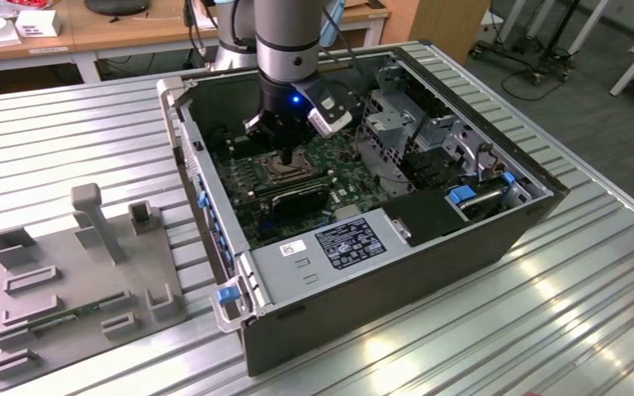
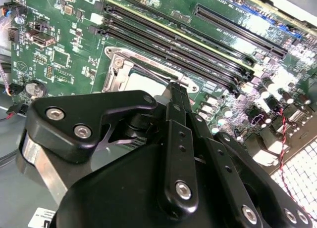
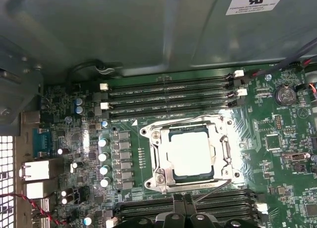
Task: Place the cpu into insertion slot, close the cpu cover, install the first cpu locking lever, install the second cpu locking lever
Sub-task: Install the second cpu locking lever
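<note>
First wrist view: the pale square cpu [image 3: 192, 151] sits in the silvery-rimmed insertion slot [image 3: 159, 177] under the thin silvery cpu cover [image 3: 224, 150]; the black pincer [image 2: 174, 89], seemingly closed and empty, hovers at the slot's six o'clock

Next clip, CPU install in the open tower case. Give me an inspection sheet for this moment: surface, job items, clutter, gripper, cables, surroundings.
Surface: ribbed metal table carrying the open computer case.
Job's things: cpu lies flat in the insertion slot; cpu cover is down around it, its cut-out showing the chip. Locking levers: state unclear.
Clutter: grey fixture tray on the table, at the exterior view's left.
Gripper: gripper inside the case, just above the socket, holding nothing visible.
Cables: red and black wires at the board's edge.
Surroundings: wooden desks behind the table.
</note>
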